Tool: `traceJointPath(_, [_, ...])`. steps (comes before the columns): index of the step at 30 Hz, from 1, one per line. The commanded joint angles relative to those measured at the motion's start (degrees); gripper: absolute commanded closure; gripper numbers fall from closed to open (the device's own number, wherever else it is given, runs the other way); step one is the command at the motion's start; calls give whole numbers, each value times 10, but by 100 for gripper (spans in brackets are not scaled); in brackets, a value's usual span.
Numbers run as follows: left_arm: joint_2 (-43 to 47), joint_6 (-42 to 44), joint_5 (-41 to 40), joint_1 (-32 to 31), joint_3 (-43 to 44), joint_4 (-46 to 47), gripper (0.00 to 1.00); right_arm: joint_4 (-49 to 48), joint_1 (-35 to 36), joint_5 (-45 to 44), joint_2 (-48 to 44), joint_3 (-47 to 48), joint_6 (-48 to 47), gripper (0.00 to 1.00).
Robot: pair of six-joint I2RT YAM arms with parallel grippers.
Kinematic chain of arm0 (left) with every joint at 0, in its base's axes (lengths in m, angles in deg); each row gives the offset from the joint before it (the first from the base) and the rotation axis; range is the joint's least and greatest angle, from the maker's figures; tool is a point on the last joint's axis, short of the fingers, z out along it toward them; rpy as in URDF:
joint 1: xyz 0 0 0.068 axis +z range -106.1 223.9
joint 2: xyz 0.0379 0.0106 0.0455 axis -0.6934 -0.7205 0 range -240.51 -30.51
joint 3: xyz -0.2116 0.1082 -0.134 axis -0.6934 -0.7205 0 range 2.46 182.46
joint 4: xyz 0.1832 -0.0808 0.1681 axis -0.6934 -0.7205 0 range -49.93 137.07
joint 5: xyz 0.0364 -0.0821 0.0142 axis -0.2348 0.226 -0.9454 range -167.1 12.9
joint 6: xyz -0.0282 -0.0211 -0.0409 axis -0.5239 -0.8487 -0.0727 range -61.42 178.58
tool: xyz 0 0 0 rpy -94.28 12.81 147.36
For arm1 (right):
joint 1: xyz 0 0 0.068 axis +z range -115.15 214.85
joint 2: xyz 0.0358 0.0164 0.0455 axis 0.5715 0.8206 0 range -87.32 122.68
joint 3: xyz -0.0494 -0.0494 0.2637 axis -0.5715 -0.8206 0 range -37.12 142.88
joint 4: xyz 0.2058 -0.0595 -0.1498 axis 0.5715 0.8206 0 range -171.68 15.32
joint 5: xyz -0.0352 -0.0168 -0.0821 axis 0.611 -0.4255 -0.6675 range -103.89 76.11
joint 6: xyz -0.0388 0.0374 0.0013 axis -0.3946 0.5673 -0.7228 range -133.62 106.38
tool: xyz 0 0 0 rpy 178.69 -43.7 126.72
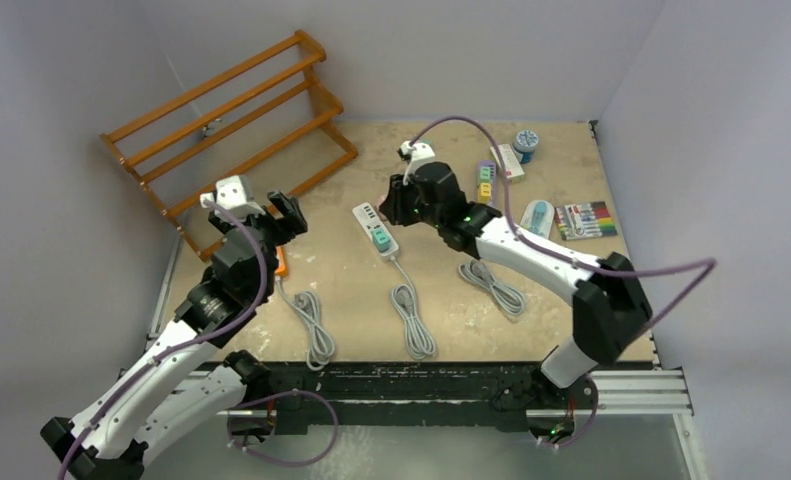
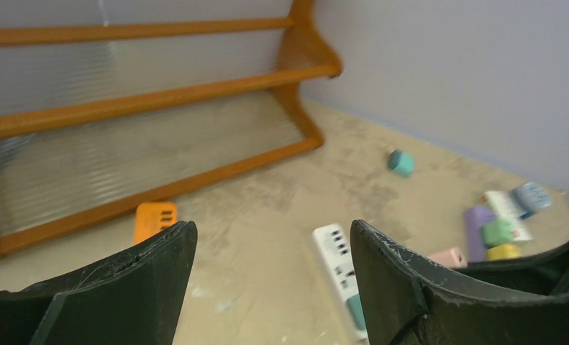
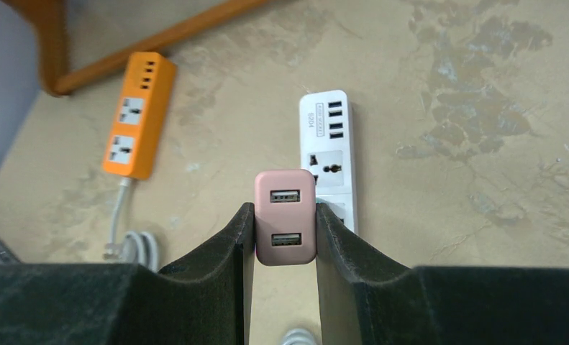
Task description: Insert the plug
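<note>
My right gripper (image 3: 285,212) is shut on a pink two-port USB plug (image 3: 285,215) and holds it up beside the far end of the white power strip (image 3: 327,154). In the top view the right gripper (image 1: 393,205) hovers just right of the white strip (image 1: 373,222), which has a teal plug (image 1: 380,238) seated in it; the pink plug is hidden there. My left gripper (image 1: 289,212) is open and empty, raised over the table's left side, and the orange power strip (image 1: 281,262) lies partly under that arm. In the left wrist view the left gripper (image 2: 272,230) frames the white strip (image 2: 335,259).
An orange wooden rack (image 1: 231,120) stands at the back left. Three coiled grey cables (image 1: 316,330) lie near the front. Coloured plugs (image 1: 485,180), a marker box (image 1: 585,220) and a tape roll (image 1: 526,141) sit at the back right. The orange strip (image 3: 139,123) shows left of the white one.
</note>
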Motion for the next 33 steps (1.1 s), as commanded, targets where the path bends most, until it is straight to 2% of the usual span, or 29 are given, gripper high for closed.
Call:
traceJointPath(1, [8,8,-52,0,-26,4,23,-54,6,-73,57,60,5,100])
traceJointPath(4, [14,0,-46,0,-40,4,23,-54,6,-84,110,80,28,100])
traceJointPath(9, [19,-4,-41,0,-40,-6,24,-41,7,-77,167,117,15,100])
traceJointPath(17, [20,-3,-21,0,-39,-4,24,-28,22,-85,200,143,10,100])
traceJointPath(25, [23,-4,-15,0,-40,-4,24,42,38,-110,234,181,8,100])
traceJointPath(33, [21,-4,-7,0,-41,-5,24,63,43,-129,250,192,9,100])
